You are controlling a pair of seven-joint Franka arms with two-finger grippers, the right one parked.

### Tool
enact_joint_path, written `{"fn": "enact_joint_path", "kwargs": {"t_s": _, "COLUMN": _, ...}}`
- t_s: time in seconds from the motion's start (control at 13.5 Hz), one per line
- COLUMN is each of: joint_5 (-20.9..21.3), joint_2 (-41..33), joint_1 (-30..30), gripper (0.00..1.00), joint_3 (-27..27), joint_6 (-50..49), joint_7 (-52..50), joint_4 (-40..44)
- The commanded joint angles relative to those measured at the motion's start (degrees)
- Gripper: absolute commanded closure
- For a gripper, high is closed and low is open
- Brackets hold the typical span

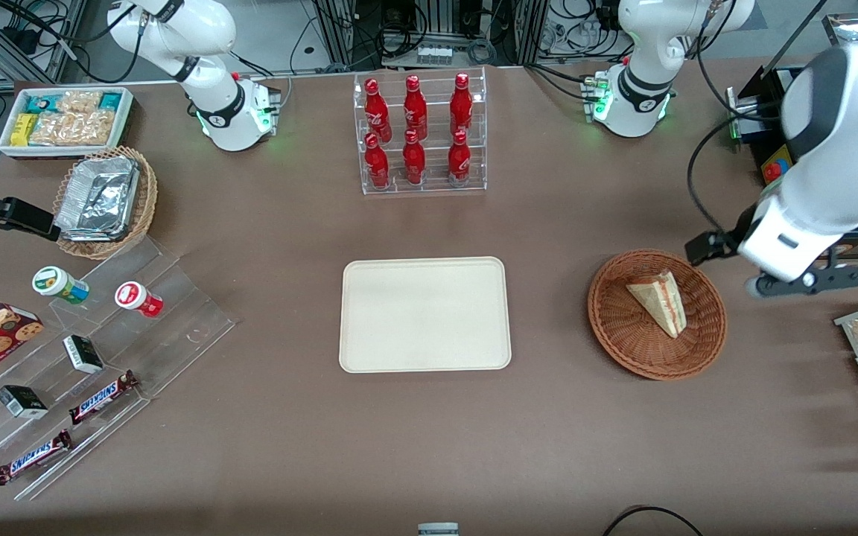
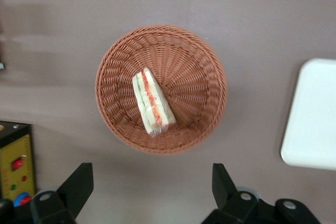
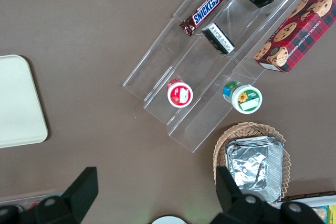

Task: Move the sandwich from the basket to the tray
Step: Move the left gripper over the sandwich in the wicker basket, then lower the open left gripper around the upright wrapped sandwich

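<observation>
My pincer [image 2: 149, 184] hung released above the table, its two black fingers [image 2: 79, 182] spread wide with nothing between them, and it touched nothing. Seen from the front, my wrist and pincer [image 1: 801, 279] sat up in the air just beside the basket [image 1: 657, 313], toward my own end of the table. The basket [image 2: 161, 88] stood on the brown table [image 1: 429, 447], round and woven, and the sandwich [image 2: 153, 102] lay inside it, roughly in the middle, with its red and green filling showing along the cut edge. From the front the sandwich [image 1: 660, 301] looked like a pale wedge lying flat on the weave. The tray [image 1: 424, 313] lay at the middle of the table, well apart from the basket and bare on its surface; two rounded corners of it [image 2: 311, 116] showed in my wrist camera. Farther from the front camera than the tray stood a clear rack of red bottles [image 1: 418, 134]. Toward the parked arm's end of the table were a lighter basket with foil trays [image 1: 105, 201], a clear stepped stand [image 1: 94, 372] with chocolate bars [image 1: 101, 397], and a white bin of snack packets [image 1: 65, 119].
</observation>
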Motion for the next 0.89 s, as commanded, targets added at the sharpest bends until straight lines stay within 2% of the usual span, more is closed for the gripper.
{"fn": "enact_joint_path", "kwargs": {"t_s": 0.0, "joint_5": 1.1, "joint_2": 3.8, "joint_1": -0.6, "gripper": 0.0, "joint_3": -0.2, "joint_6": 2.9, "joint_7": -8.3, "joint_4": -1.2}}
{"fn": "enact_joint_path", "kwargs": {"t_s": 0.37, "joint_5": 1.4, "joint_2": 9.2, "joint_1": -0.7, "gripper": 0.0, "joint_3": -0.2, "joint_6": 9.5, "joint_7": -23.8, "joint_4": -2.0}}
{"fn": "enact_joint_path", "kwargs": {"t_s": 0.82, "joint_5": 1.6, "joint_2": 6.7, "joint_1": 0.1, "gripper": 0.0, "joint_3": 0.0, "joint_6": 21.1, "joint_7": -24.6, "joint_4": -14.4}}
